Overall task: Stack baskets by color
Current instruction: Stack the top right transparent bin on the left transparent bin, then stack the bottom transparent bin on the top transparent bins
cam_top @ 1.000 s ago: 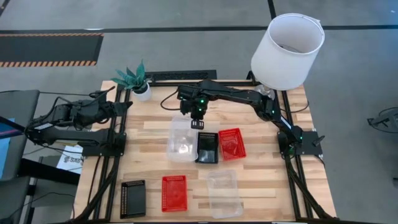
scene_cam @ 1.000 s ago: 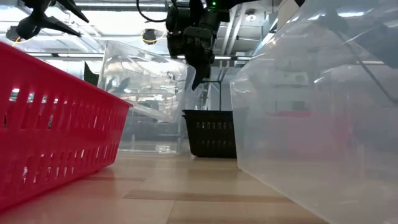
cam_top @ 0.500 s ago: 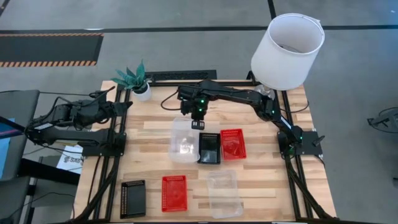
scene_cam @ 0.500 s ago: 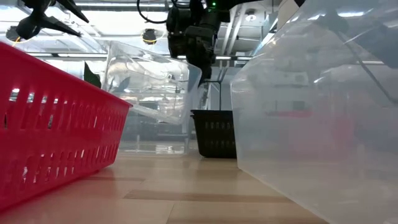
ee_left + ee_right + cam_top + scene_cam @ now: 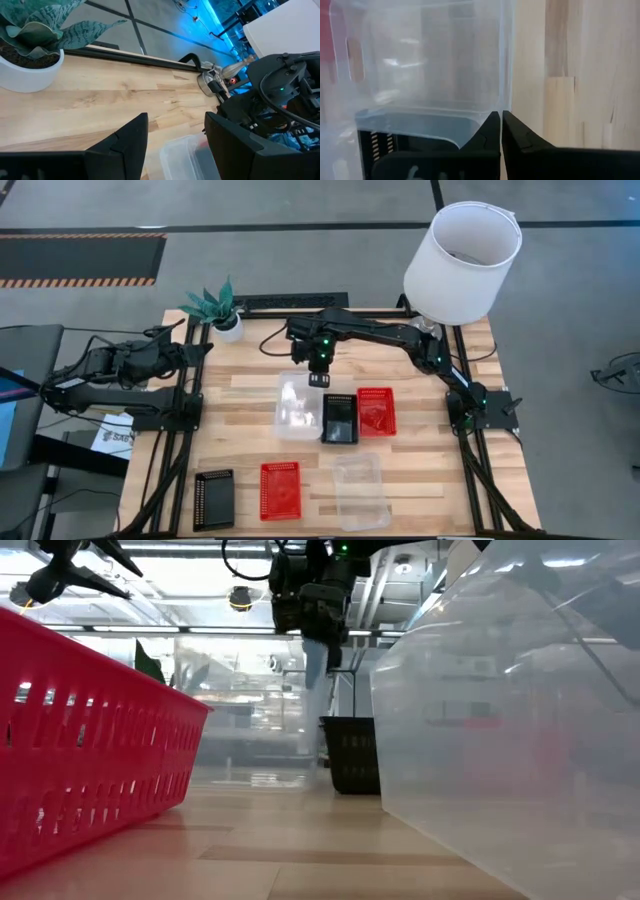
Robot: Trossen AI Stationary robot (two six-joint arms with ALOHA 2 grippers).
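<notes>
A clear basket (image 5: 298, 405) lies level on the table's middle, next to a black basket (image 5: 339, 418) and a red basket (image 5: 376, 410). My right gripper (image 5: 318, 377) stands over the clear basket's far right corner, pointing steeply down and shut on its rim. Whether a second clear basket lies under it I cannot tell. Near the front edge rest a black basket (image 5: 213, 500), a red basket (image 5: 280, 490) and a clear basket (image 5: 361, 490). My left gripper (image 5: 175, 137) waits open at the table's left edge, touching nothing. My right gripper pinches the clear basket's thin wall (image 5: 504, 102) at its rim, near the far right corner, one finger inside the basket and one outside. The fingers (image 5: 316, 652) come from above, pointing down. The basket sits level and low, no longer tilted.
A potted green plant (image 5: 222, 310) stands at the far left corner and a large white lampshade (image 5: 462, 260) at the far right. The black basket sits close against the clear basket's right side. Bare wood lies left of the clear basket.
My right gripper has lowered the clear basket. Its lifted left end has come down, so it now lies level instead of tilted. It has shifted slightly toward the table's right edge, and the black basket beside it has slid that way too.
</notes>
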